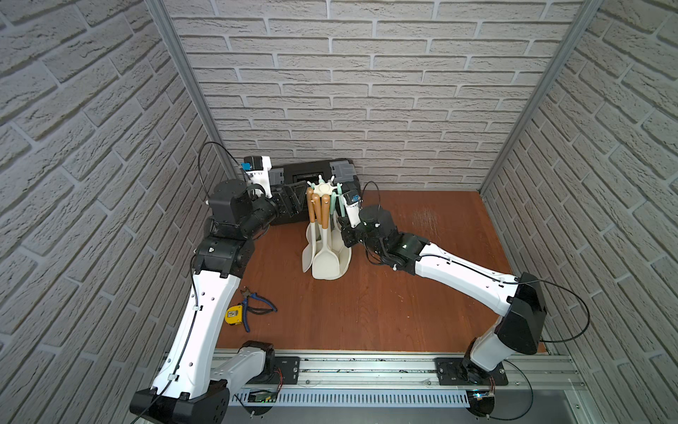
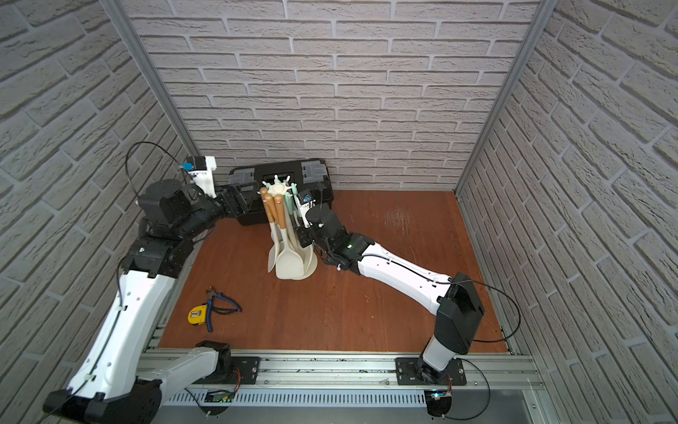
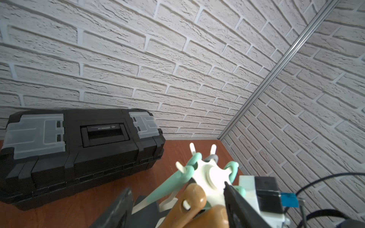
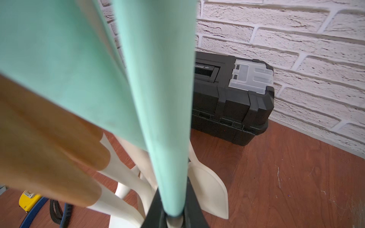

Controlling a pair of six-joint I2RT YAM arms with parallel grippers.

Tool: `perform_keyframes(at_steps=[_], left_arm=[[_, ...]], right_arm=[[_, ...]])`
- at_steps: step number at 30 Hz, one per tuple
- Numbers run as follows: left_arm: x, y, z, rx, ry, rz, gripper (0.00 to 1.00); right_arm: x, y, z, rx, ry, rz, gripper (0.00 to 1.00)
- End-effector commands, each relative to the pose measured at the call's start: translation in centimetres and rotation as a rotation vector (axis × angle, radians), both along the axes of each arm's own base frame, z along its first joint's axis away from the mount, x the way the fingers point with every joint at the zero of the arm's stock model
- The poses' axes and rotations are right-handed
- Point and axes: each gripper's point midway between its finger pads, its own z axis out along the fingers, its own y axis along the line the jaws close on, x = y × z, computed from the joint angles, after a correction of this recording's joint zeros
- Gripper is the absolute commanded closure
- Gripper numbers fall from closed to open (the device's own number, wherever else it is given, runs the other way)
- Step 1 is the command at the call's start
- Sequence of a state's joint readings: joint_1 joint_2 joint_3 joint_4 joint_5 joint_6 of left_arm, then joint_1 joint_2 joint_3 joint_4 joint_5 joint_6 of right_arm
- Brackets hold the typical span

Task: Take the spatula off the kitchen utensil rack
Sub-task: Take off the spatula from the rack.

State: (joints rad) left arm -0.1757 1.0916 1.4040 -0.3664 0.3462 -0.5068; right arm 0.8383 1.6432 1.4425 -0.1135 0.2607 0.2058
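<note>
Close before the right wrist camera hung the spatula (image 4: 158, 118), as I judged the mint-handled utensil, upright on the kitchen utensil rack (image 1: 323, 189). Right end effector (image 4: 174, 215), at the rack's 3 o'clock, gripped its handle low; the holding prong lay straight above. Left end effector (image 3: 176, 194) stood open at 9 o'clock

Two white-and-black arms meet at a utensil stand.
The cream-white kitchen utensil rack (image 2: 310, 268) with its star-shaped hook crown carries brown-handled cream utensils (image 2: 279, 214) at its front. The left gripper (image 2: 240, 200) is beside its crown. The right gripper (image 2: 303, 235) is low on its right, at a mint-green utensil handle (image 2: 290, 211). A black plastic toolbox (image 2: 279, 170) lies behind it. A yellow tape measure (image 2: 195, 315) and blue-handled pliers (image 2: 220, 306) lie side by side, front-left.
</note>
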Motion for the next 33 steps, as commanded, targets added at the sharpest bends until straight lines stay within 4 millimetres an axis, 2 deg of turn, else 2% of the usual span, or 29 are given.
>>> perform_keyframes(at_steps=[1,6,11,22,28,33], left_arm=[[1.0,-0.4,-0.3,-0.001,0.042,0.004,0.25],[2.5,-0.5,-2.7,0.056,0.131,0.037,0.25],[2.9,-0.8,-4.4,0.071,0.179,0.036,0.25],[2.5,0.2,-4.8,0.117,0.197,0.075,0.25],[2.4,0.6,-5.2,0.144,0.218,0.086,0.25],[2.4,0.4,-4.2,0.134,0.187,0.079,0.25]], right_arm=[[0.7,-0.1,1.0,0.029,-0.024,-0.024,0.97],[0.7,-0.5,1.6,0.023,-0.036,-0.037,0.97],[0.7,-0.8,2.4,0.041,-0.057,-0.052,0.97],[1.4,-2.2,3.7,0.041,-0.078,-0.138,0.97],[1.6,-3.1,3.4,-0.031,-0.098,-0.167,0.97],[1.8,-3.7,3.2,-0.031,-0.088,-0.189,0.97]])
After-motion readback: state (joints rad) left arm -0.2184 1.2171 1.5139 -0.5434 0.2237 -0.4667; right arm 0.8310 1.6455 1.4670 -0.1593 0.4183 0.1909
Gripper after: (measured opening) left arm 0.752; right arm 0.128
